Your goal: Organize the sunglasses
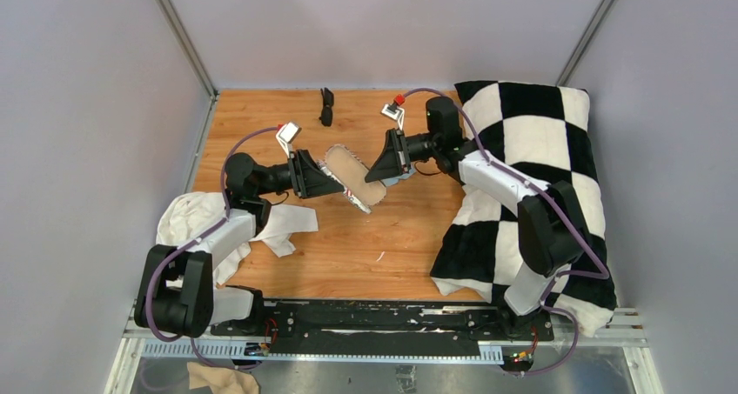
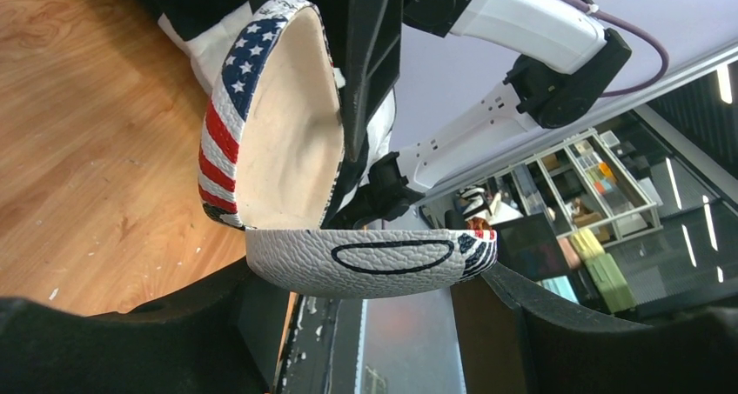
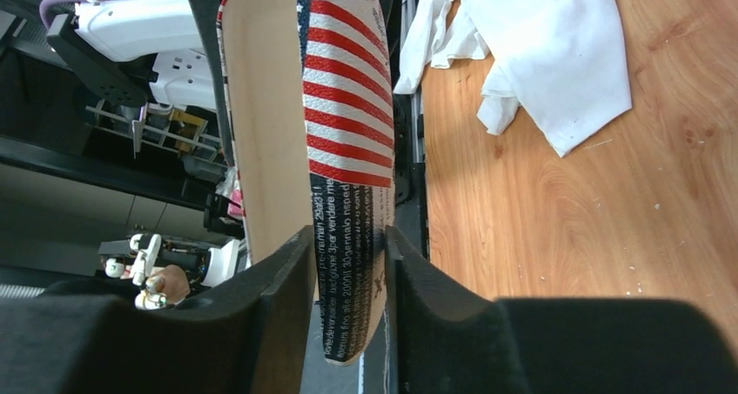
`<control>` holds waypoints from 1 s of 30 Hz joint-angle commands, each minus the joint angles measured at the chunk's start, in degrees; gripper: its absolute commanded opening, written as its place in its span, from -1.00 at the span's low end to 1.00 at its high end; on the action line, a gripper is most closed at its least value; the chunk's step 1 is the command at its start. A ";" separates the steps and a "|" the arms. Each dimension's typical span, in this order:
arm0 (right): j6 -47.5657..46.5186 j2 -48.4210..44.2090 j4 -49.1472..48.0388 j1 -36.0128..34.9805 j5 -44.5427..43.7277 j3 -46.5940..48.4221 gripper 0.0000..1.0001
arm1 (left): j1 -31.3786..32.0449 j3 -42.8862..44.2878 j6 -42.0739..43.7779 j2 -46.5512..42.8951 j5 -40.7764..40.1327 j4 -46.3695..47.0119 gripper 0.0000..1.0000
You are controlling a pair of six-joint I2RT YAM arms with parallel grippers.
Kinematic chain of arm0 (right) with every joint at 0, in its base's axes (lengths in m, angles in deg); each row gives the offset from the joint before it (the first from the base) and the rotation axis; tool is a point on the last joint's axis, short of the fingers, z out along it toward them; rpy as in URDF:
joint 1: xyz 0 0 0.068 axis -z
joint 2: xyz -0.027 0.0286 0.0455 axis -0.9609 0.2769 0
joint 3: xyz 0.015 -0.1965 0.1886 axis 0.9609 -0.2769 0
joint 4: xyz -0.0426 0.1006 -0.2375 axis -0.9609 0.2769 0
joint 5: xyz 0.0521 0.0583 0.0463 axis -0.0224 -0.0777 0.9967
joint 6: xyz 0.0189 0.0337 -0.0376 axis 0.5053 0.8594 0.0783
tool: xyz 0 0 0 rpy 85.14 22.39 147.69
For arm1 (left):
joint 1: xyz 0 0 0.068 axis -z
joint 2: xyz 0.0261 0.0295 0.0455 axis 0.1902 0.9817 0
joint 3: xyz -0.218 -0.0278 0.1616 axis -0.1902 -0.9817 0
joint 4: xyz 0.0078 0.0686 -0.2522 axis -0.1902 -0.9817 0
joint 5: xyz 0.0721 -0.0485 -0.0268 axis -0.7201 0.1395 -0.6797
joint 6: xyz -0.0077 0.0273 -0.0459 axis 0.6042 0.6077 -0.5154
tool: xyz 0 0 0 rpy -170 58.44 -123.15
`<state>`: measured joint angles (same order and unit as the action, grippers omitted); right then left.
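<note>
Right gripper (image 3: 348, 268) pinches the raised lid of the open case (image 1: 355, 182), jaws narrow on it. Left gripper (image 1: 331, 185) appears to clamp the lower shell between half-spread jaws. One pair of sunglasses (image 1: 327, 106), all black and folded, lies on the table (image 1: 365, 255) near its far edge, apart from the case. One white cloth (image 1: 283, 224) lies at the left and one checked cushion (image 1: 531, 142) at the right, with open wood between them on the near side of the case.
</note>
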<state>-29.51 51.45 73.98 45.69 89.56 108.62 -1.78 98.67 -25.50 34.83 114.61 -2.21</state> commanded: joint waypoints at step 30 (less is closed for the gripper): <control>-2.65 -5.72 24.44 -1.39 -45.86 -1.82 -1.00 | -11.12 5.52 14.93 -10.11 -8.39 -33.23 0.99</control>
<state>-34.42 47.89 93.33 45.41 58.96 108.70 -8.11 102.06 -13.43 28.95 108.51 -27.32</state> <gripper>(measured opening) 0.103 0.994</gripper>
